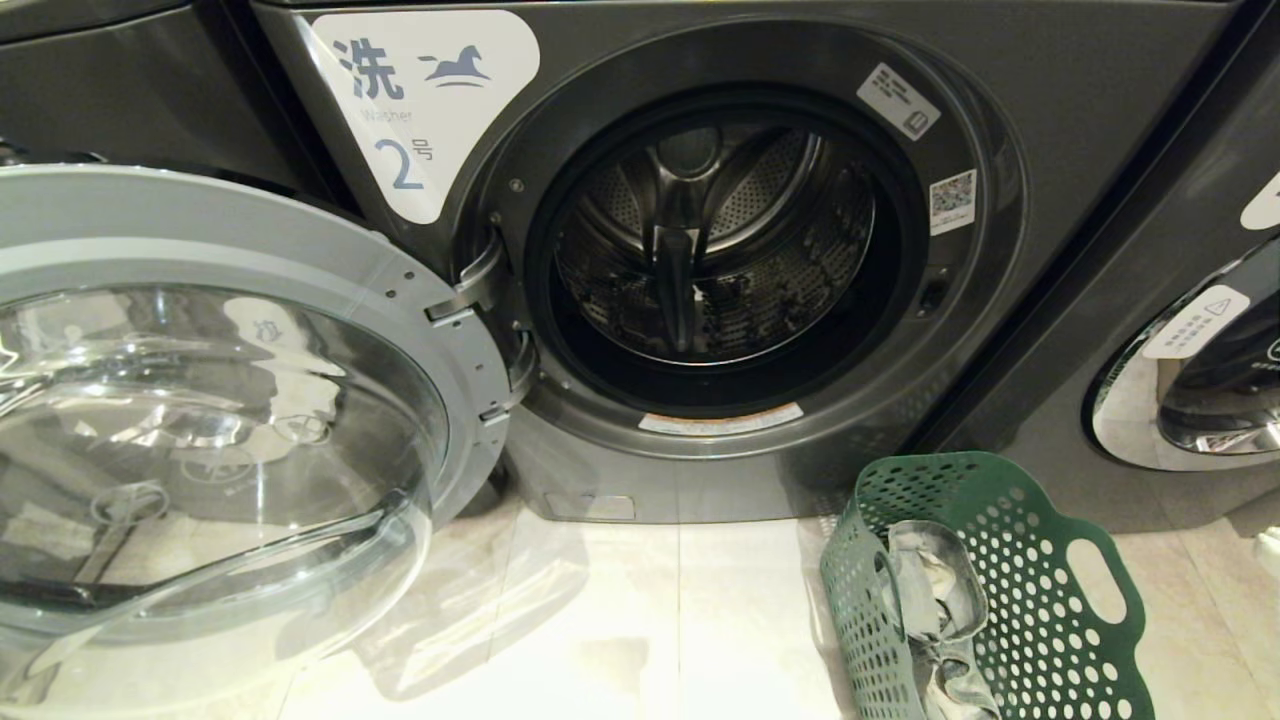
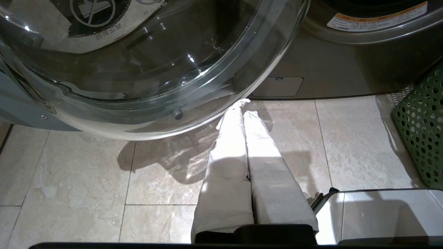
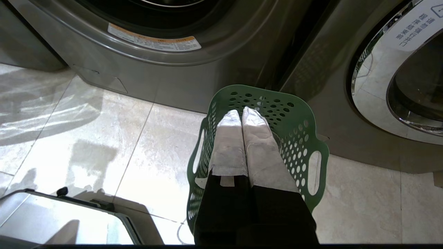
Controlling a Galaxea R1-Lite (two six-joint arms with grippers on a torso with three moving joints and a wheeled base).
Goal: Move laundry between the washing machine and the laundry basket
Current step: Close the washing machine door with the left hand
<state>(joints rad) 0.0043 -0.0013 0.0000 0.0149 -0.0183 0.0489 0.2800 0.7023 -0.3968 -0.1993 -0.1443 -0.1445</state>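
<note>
Hovering the right claw (image 3: 242, 114), pressed shut and empty, right over the laundry basket (image 3: 294, 117); laundry (image 1: 935, 600) lying below inside. Opening wide, dipping in, then swinging toward the washing machine (image 1: 700, 250) drum.

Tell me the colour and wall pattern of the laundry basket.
Dark green laundry basket, walls pierced with round holes; clearest in the head view.

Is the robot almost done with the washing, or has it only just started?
Only just started, it looks like. Done: the washing machine has its door swung wide open. The drum looks empty. The laundry lies in the laundry basket. In hand: nothing. The right tool hangs shut above the basket, the left tool is shut near the door. Left: moving the laundry across.
</note>
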